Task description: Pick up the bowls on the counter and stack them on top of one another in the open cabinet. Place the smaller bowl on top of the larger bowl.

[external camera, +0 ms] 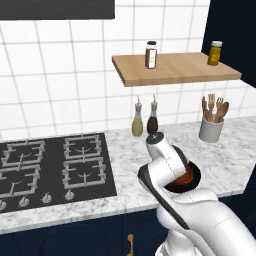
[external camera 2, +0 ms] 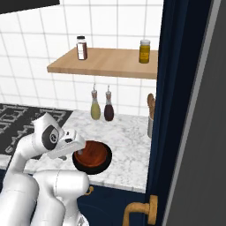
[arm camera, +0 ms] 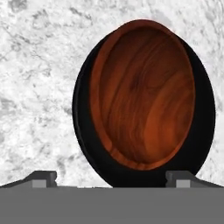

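Gripper (arm camera: 111, 177) hovers right over the bowls, fingertips spread wide apart, holding nothing. Just beneath, the shallow reddish-brown glossy bowl (arm camera: 142, 94) sits nested inside the wide glossy black bowl (arm camera: 203, 131) on the white-grey speckled marble desk (arm camera: 39, 87). Further back, the light-brown wooden shelf board (external camera: 175, 70) carries two jars.

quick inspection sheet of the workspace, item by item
surface: marble counter, bare around the bowls
job's things: smaller bowl nested in larger bowl on the counter; open cabinet holds no bowl
clutter: two jars on the shelf, two bottles, utensil cup
grippers: gripper above the bowls, fingers apart, holding nothing
cables: nothing seen
surroundings: gas hob, white tiled wall, navy cabinet door
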